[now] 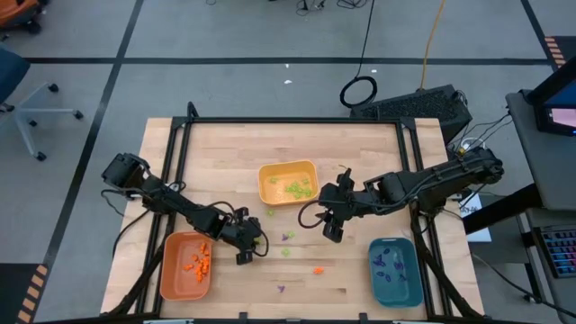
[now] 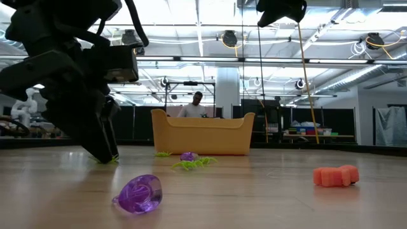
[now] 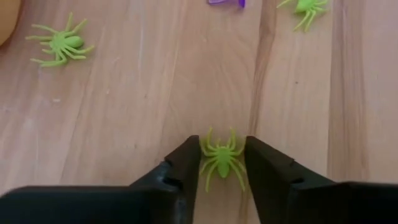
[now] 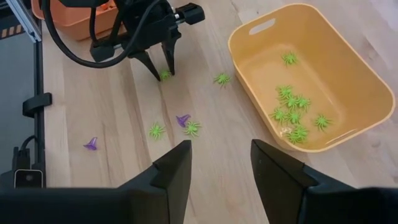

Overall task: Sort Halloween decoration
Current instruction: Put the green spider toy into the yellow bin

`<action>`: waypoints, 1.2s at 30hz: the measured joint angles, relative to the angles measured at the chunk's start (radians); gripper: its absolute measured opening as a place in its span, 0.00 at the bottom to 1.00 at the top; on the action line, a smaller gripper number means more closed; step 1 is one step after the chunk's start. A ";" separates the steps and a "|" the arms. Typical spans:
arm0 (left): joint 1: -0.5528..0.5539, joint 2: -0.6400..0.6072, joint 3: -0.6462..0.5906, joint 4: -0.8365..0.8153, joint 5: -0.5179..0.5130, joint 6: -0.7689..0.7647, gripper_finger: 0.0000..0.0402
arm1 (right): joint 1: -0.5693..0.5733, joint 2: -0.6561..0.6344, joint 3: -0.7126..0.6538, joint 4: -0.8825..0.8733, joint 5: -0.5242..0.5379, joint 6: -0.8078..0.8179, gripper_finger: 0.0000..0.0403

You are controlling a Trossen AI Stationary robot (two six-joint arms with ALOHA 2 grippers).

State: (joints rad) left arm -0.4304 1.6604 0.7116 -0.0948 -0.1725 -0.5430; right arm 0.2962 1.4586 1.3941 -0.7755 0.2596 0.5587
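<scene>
The Halloween decoration is tiny pieces loose on the wooden table: green spiders [image 4: 156, 130], purple pieces [image 4: 182, 119] and an orange piece [image 2: 336, 175]. My left gripper [image 3: 222, 177] is down at the tabletop next to the orange tray [image 1: 184, 265], fingers pointing steeply down. It stands open by a narrow gap, with one green spider [image 3: 221, 163] lying on the wood between its fingertips. My right gripper [image 4: 221, 168] hangs open and empty well above the table's middle, between the yellow tray [image 4: 348, 68] and the teal tray [image 1: 394, 270]. My left gripper's fingertips [image 3: 188, 163] flank the green spider from above. The spider's leg tips [image 3: 205, 152] reach to both fingers. Whether they touch, I cannot tell. The spider lies flat on the table.
The yellow tray holds several green spiders [image 4: 292, 112], the orange tray orange pieces [image 1: 198, 263], the teal tray purple pieces [image 1: 389, 263]. A purple ring [image 2: 138, 193] lies near the front edge. Black frame rails [image 1: 180, 144] run along the table's sides. A person stands in the room behind.
</scene>
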 joint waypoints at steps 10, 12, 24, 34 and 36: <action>0.000 -0.003 -0.001 0.011 0.032 -0.002 0.13 | 0.000 0.000 0.000 0.000 0.003 -0.003 0.37; 0.000 -0.006 -0.001 0.011 0.038 -0.004 0.13 | 0.000 0.000 0.000 0.000 0.004 -0.007 0.37; 0.025 -0.068 0.012 -0.016 0.068 -0.054 0.12 | 0.000 0.000 0.000 0.000 0.004 -0.022 0.37; 0.072 -0.157 0.072 -0.029 0.055 -0.053 0.12 | 0.000 0.000 0.000 0.000 0.002 -0.025 0.37; 0.083 -0.170 0.087 -0.017 0.052 -0.053 0.12 | 0.000 0.000 0.000 0.000 0.001 -0.025 0.37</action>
State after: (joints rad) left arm -0.3471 1.4907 0.7987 -0.1122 -0.1204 -0.5959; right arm 0.2958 1.4586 1.3941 -0.7757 0.2605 0.5339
